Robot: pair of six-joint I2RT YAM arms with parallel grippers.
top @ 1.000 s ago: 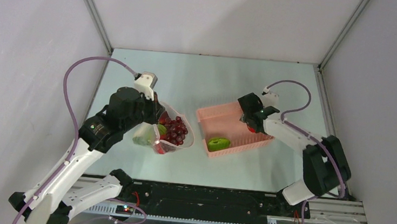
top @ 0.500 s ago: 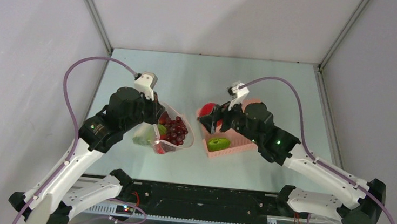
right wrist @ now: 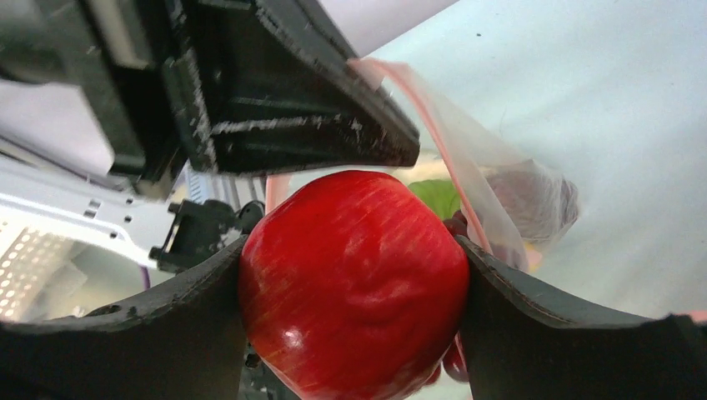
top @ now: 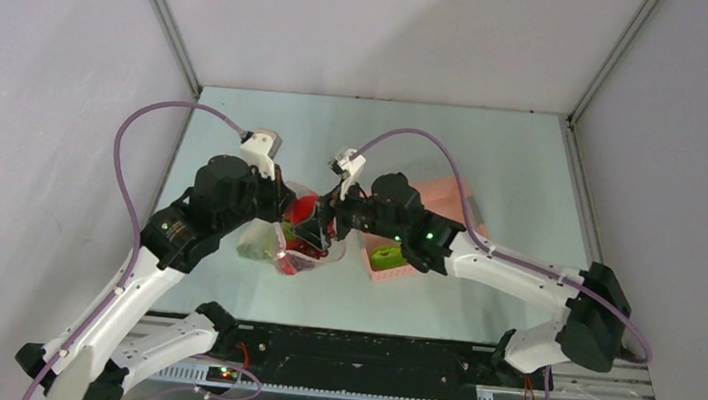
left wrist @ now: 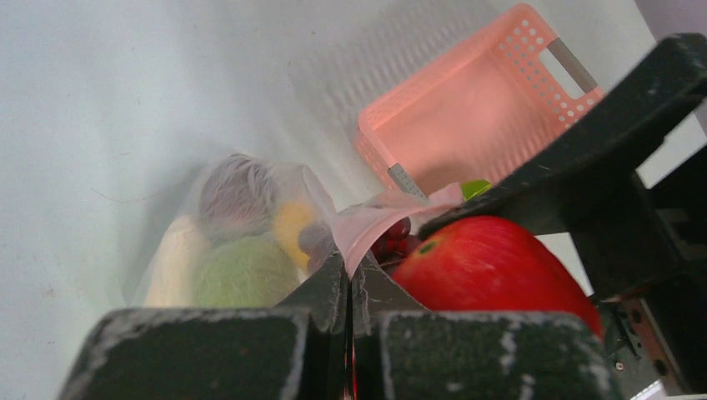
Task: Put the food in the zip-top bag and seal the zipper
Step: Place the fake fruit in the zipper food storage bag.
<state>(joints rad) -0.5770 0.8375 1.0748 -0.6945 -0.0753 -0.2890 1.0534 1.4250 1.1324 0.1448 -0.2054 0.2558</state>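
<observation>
My right gripper, clamped on the red apple, has swung from the basket to the mouth of the bag, whose rim my left gripper pinches tight, so release comes next.

Red apple sits clamped in the right pincer at the mouth of the clear zip-top bag. The left pincer pinches the bag's pinkish zipper. White, green, yellow and maroon pieces lie inside. A lime-green piece lies near the right pincer.
</observation>
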